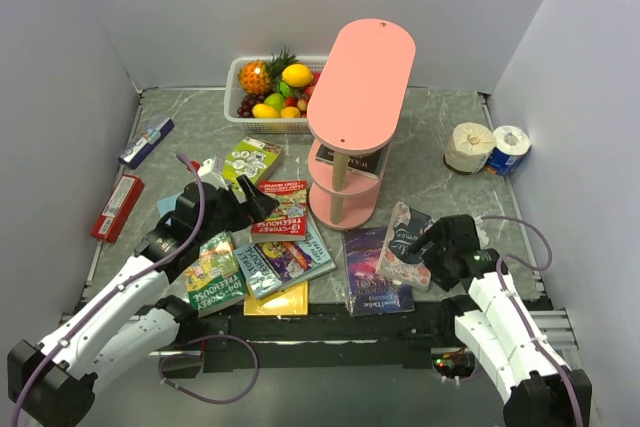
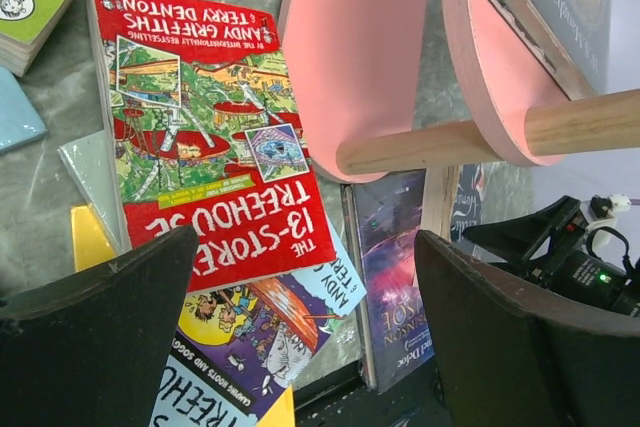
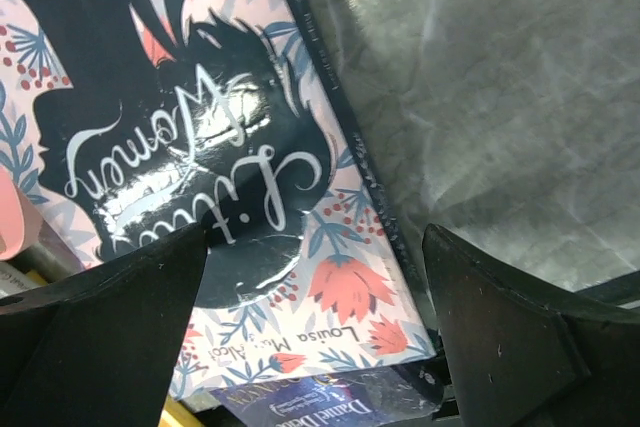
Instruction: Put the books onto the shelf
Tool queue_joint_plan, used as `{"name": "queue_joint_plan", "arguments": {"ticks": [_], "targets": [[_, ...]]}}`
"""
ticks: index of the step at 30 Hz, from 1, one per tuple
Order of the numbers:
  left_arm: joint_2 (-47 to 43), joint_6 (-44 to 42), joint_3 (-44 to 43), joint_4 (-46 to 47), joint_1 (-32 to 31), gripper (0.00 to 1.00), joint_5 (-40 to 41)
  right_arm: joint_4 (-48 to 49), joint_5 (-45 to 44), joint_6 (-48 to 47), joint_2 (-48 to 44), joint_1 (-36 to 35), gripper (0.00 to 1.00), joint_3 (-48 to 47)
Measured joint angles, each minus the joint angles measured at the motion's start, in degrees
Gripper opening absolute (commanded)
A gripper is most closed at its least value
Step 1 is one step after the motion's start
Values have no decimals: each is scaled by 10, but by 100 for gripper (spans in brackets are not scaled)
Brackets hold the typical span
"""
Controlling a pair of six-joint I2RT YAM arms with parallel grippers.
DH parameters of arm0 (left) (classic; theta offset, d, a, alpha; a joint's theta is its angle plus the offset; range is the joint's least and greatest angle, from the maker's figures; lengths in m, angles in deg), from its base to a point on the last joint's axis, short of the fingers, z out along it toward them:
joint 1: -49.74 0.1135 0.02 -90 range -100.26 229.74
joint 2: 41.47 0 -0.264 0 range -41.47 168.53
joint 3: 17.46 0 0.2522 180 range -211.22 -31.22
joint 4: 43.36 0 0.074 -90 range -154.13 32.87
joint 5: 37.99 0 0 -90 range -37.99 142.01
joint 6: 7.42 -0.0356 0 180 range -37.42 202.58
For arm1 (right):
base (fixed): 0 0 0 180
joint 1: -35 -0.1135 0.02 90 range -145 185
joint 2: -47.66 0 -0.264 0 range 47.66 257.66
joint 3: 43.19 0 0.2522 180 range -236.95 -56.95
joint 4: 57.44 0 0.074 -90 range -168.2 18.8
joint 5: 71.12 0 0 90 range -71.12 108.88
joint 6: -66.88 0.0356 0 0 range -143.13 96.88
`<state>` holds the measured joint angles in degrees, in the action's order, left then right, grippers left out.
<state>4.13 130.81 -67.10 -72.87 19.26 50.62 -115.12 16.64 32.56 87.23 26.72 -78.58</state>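
Both the left pincer (image 2: 305,287) and right pincer (image 3: 315,277) gape empty, a yellow book (image 1: 283,300) lies mostly buried under the near book pile (image 1: 270,262), and the shelf (image 1: 360,87) top hides most of a dark book (image 1: 362,159).

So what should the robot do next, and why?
Probably close the right tool on the Little Women book and shift it. The tool hangs open right over that book, holding nothing, and the shelf stands just beside it.
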Motion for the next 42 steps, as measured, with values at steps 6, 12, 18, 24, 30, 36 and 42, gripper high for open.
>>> {"name": "queue_joint_plan", "arguments": {"ticks": [6, 12, 18, 24, 30, 36, 42], "targets": [[1, 11, 9, 11, -2, 96, 2, 90, 77, -16, 32, 4, 95, 25], [-3, 12, 17, 23, -5, 98, -5, 218, 179, -12, -43, 4, 93, 101], [-24, 12, 53, 54, -13, 97, -43, 308, 238, -7, -83, 4, 73, 158], [-35, 12, 56, 63, -38, 98, -47, 331, 243, -11, -74, 4, 61, 172], [-38, 21, 58, 63, -42, 98, -42, 351, 238, -5, -89, 4, 49, 189], [-42, 25, 61, 59, -43, 98, -34, 371, 232, 6, -111, 4, 42, 192], [-50, 26, 61, 52, -45, 99, -27, 326, 210, -22, -180, 4, 26, 184]]}}
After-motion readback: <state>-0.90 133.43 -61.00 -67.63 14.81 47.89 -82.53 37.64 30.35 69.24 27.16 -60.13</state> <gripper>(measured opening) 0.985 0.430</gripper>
